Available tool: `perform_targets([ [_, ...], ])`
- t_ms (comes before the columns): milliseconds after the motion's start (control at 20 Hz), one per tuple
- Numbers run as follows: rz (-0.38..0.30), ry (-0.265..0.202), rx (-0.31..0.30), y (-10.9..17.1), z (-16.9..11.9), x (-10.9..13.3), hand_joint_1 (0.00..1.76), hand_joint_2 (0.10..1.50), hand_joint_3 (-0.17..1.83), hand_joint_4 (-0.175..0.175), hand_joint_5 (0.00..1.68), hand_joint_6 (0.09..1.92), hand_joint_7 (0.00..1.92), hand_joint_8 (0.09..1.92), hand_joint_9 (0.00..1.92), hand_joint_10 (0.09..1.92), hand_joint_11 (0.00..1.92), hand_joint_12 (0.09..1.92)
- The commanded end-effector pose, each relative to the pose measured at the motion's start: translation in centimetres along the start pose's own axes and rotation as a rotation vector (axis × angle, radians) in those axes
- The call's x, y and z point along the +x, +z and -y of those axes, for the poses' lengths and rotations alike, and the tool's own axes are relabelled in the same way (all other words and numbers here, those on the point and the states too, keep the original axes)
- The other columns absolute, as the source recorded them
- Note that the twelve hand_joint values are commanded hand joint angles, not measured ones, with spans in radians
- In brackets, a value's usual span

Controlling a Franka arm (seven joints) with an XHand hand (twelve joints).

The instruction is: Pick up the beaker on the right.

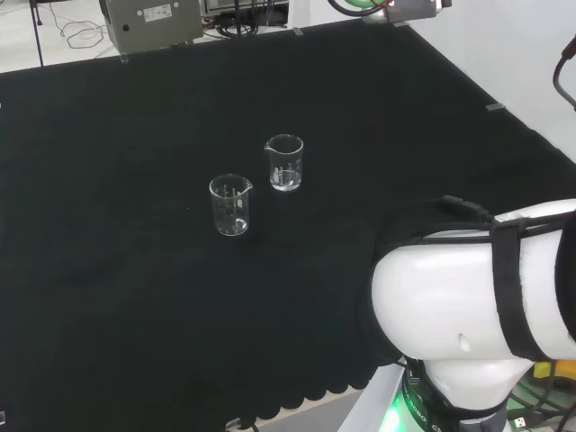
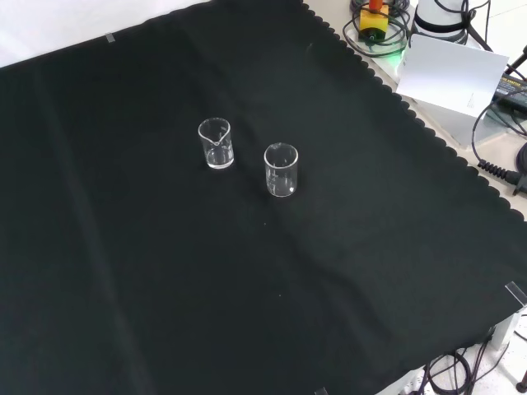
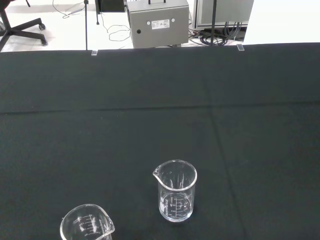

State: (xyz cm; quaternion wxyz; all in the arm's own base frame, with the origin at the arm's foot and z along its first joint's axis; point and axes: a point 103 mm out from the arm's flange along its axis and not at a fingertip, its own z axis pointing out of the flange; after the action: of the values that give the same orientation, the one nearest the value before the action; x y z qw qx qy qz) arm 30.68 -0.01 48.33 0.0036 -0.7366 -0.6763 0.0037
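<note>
Two small clear glass beakers stand upright and apart on the black cloth, one holding a little clear liquid. In the head view one beaker is to the right and a little farther off, the other beaker to the left and nearer. In the front view the first beaker is at upper left and the second beaker at lower right. The wrist view has the first beaker whole, spout turned left, and the second beaker cut off by the picture's edge. Nothing touches either beaker.
The arm's white link bulks at the head view's lower right. A grey metal box stands beyond the cloth's far edge. In the front view, cables and a white card lie past the scalloped cloth edge.
</note>
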Motion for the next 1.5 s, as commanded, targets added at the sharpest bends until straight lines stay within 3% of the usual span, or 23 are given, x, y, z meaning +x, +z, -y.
perform_targets([
  [50,0.008,0.002,-0.008,0.0,0.0,0.0,0.1,1.17,0.54,-0.025,0.22,0.36,0.01,0.46,0.07,0.65,0.0,1.16],
  [200,0.008,0.007,-0.007,-0.1,-0.1,0.0,0.08,1.28,0.34,-0.022,0.28,0.2,0.0,0.46,0.07,0.66,0.0,1.16],
  [550,0.003,0.014,0.012,0.4,-0.4,0.0,0.07,1.3,0.29,-0.021,0.3,0.16,0.0,0.46,0.07,0.65,0.0,1.15],
  [950,0.002,0.051,0.055,3.2,-2.1,-0.9,0.07,1.3,0.28,-0.021,0.3,0.15,0.0,0.46,0.07,0.65,0.0,1.15],
  [1350,-0.031,0.101,0.117,8.0,-4.6,-3.6,0.12,1.28,0.25,-0.022,0.3,0.12,0.0,0.47,0.07,0.65,0.0,1.15],
  [1500,-0.062,0.083,0.102,9.6,-6.1,-4.8,0.15,1.26,0.24,-0.022,0.3,0.1,0.02,0.48,0.09,0.66,0.0,1.15],
])
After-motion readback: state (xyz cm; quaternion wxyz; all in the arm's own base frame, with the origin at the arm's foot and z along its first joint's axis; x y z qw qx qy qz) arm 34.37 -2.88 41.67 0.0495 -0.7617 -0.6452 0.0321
